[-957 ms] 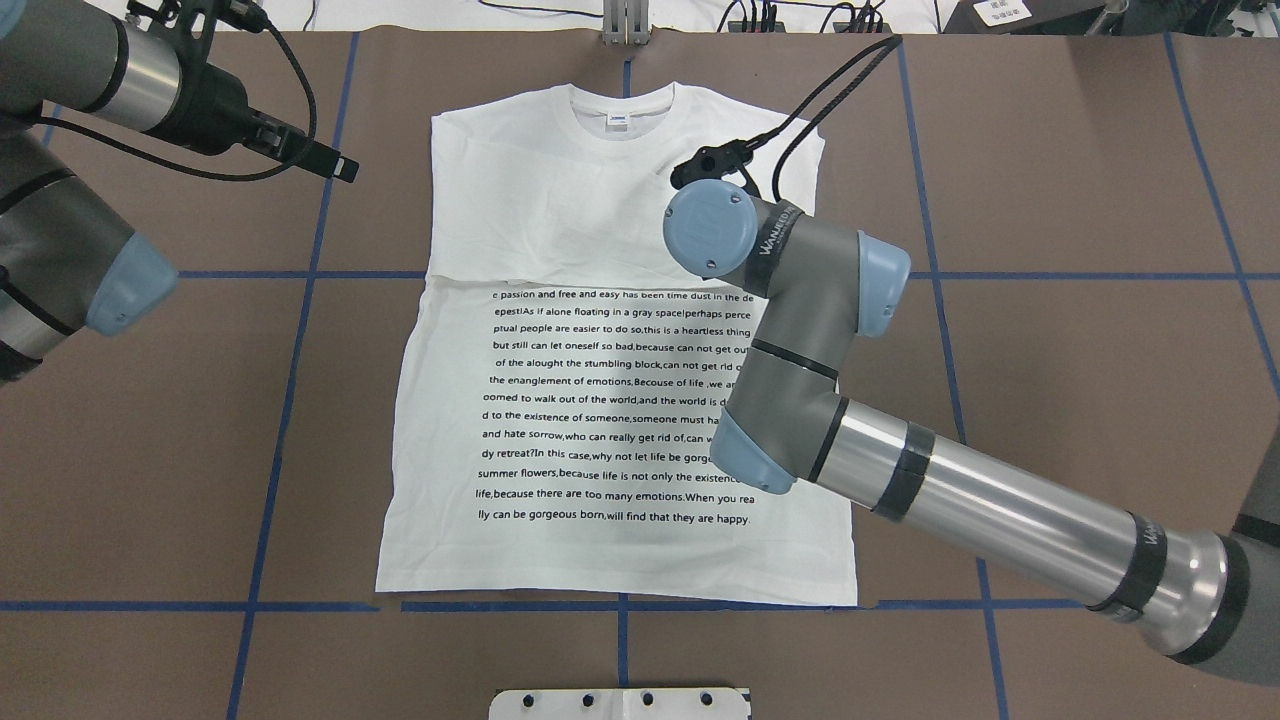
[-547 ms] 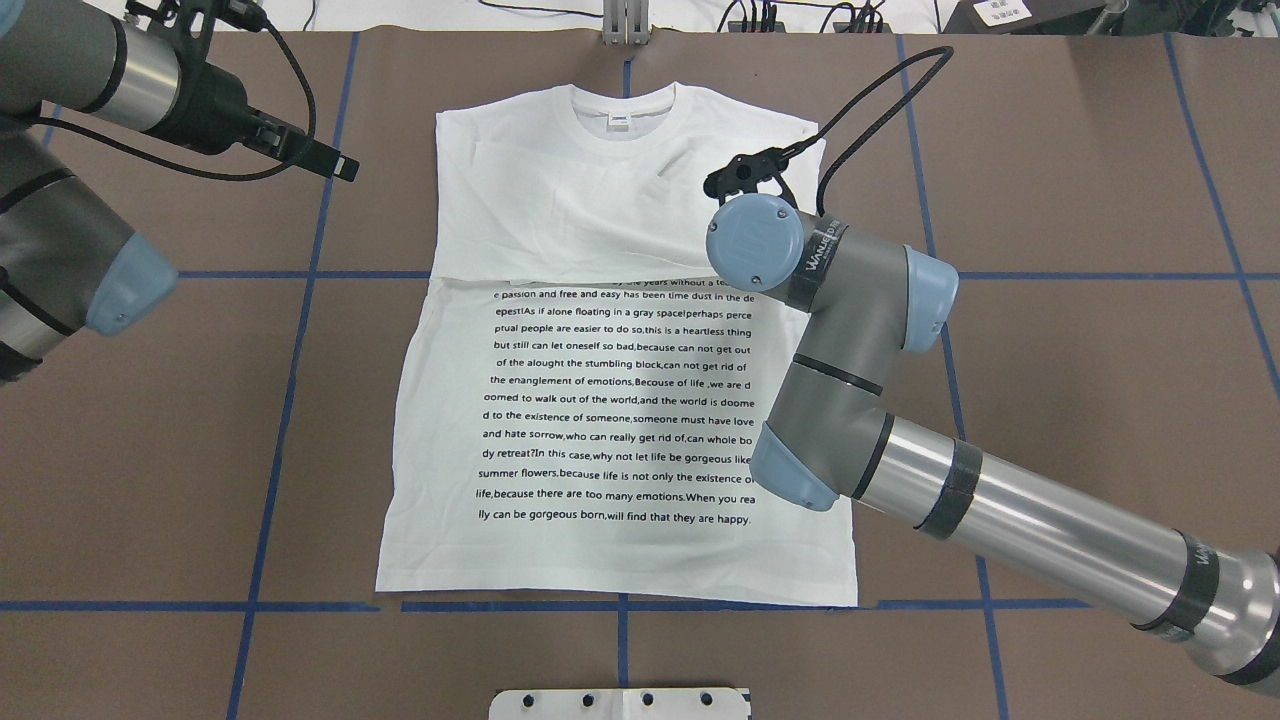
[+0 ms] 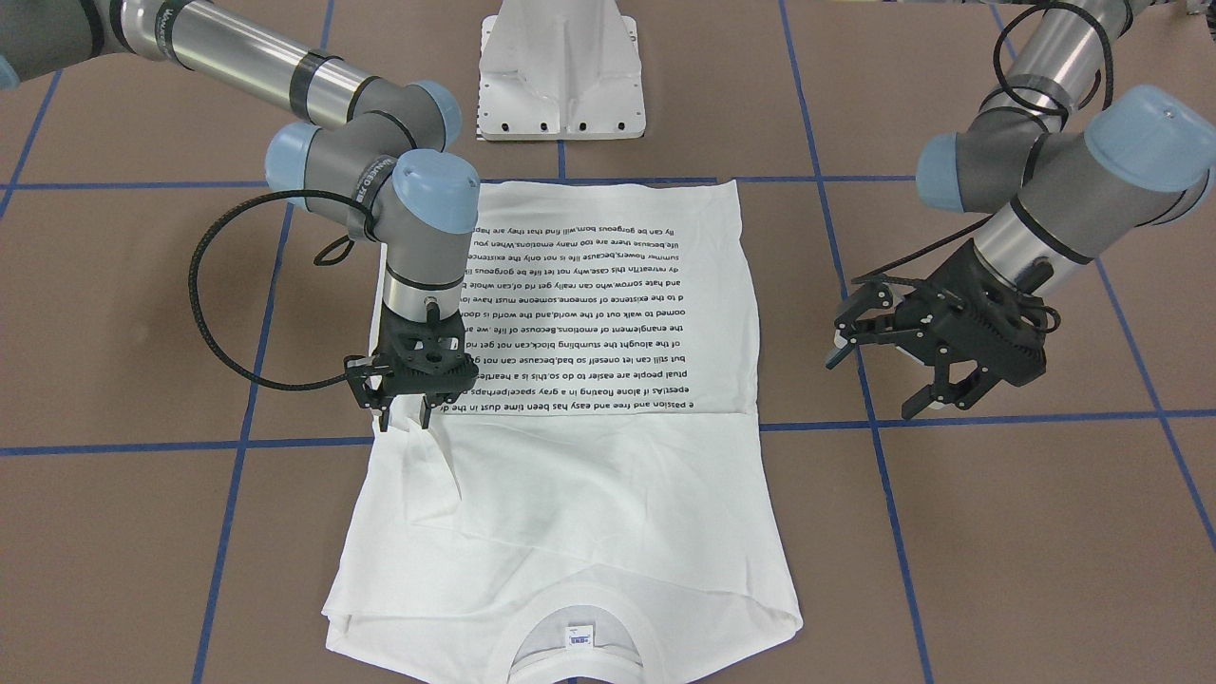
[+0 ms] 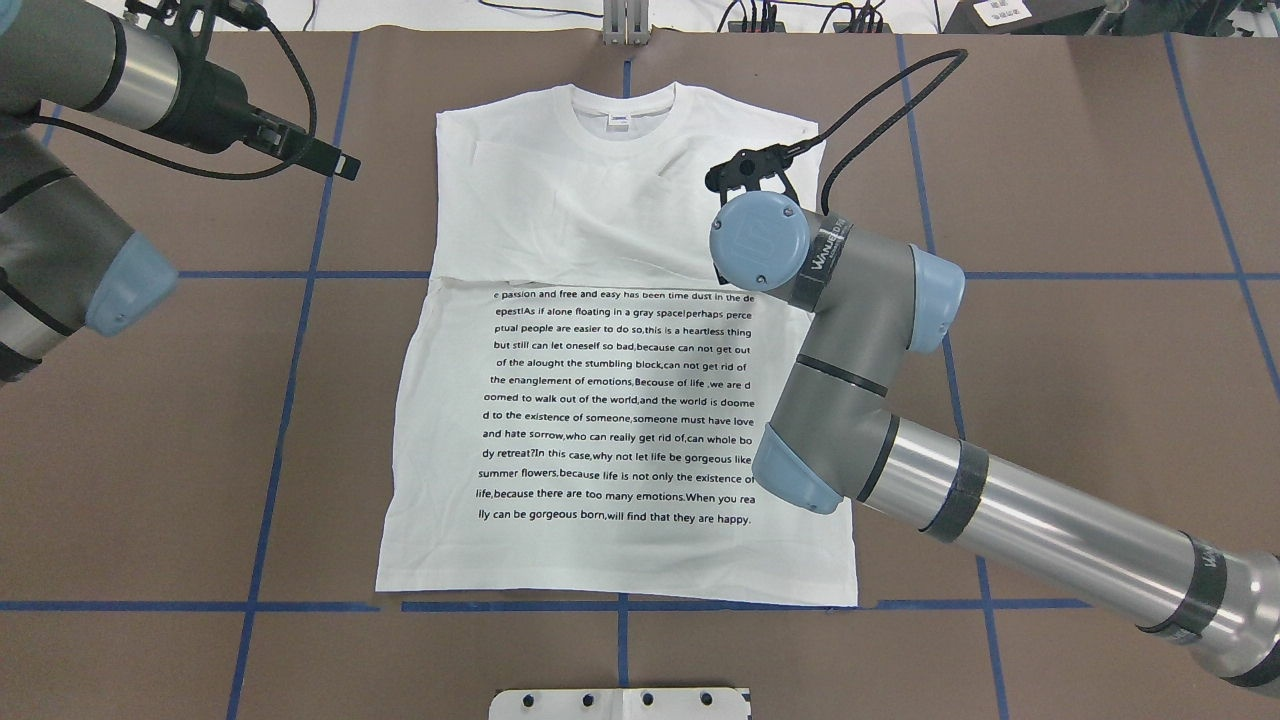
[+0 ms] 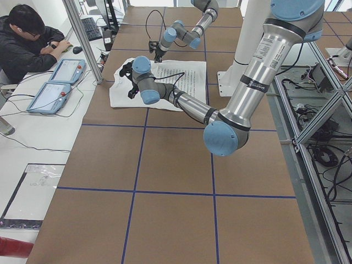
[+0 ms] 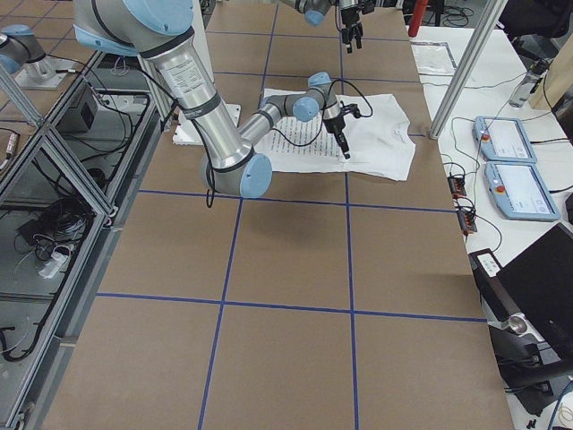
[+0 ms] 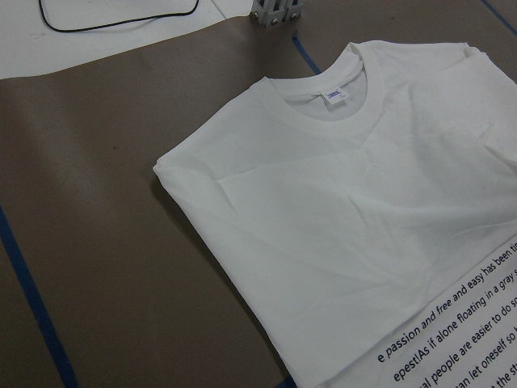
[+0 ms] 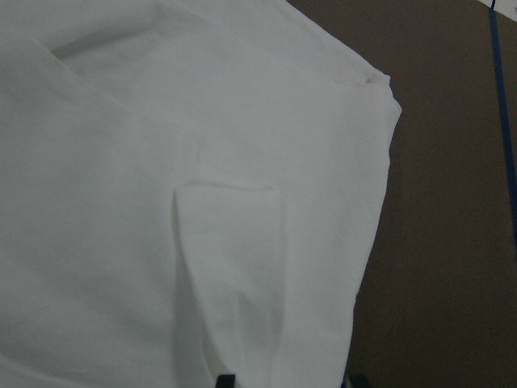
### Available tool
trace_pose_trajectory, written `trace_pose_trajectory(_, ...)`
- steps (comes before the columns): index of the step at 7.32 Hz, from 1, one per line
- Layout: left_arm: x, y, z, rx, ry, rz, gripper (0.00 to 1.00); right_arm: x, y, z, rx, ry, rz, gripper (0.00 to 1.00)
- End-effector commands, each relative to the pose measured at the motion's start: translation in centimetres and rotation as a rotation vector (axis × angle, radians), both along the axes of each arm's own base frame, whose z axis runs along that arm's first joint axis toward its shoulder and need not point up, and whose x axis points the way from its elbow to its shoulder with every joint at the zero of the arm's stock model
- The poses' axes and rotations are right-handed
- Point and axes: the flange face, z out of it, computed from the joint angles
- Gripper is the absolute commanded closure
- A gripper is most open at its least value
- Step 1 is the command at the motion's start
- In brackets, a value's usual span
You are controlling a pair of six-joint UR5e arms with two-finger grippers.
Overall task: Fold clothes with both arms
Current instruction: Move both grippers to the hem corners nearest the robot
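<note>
Shirt (image 4: 560, 220) flat on table (image 4: 1080, 400), collar end away from robot. Right gripper (image 3: 403, 420), jaws parted, nothing held, sits over its right sleeve edge. Left gripper (image 3: 872, 385), splayed, off the left edge.

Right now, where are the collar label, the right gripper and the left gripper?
collar label (image 4: 619, 121): overhead view, middle of the tag.
right gripper (image 3: 404, 419): front-facing view, midway between its fingers.
left gripper (image 3: 867, 388): front-facing view, midway between its fingers.
</note>
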Motion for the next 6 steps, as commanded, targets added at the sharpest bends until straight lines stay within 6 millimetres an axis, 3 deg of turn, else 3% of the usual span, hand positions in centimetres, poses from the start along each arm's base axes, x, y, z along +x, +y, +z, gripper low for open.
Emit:
trace_pose_trajectory(1, -0.8, 1.3, -1.5, -0.047, 0.040, -0.033, 0.00, 4.7, 2.3, -4.7, -0.046, -0.221, -0.014, 0.00)
trace_pose_trajectory(2, -1.9, 3.2, -1.7, -0.056, 0.057, -0.045, 0.00, 8.5, 5.1, -5.0, -0.031, -0.280, -0.004, 0.00)
trace_pose_trajectory(3, -2.6, 6.7, -2.0, -0.080, 0.088, -0.040, 0.00, 11.8, 8.5, -3.8, -0.063, -0.332, 0.023, 0.00)
trace_pose_trajectory(4, -3.0, 11.6, -1.5, -0.100, 0.097, -0.034, 0.00, 13.8, 10.9, -3.1, -0.115, -0.384, 0.068, 0.00)
trace_pose_trajectory(6, -2.5, 19.9, -0.4, -0.161, 0.094, -0.054, 0.00, 14.1, 16.3, -2.1, -0.164, -0.455, 0.088, 0.00)
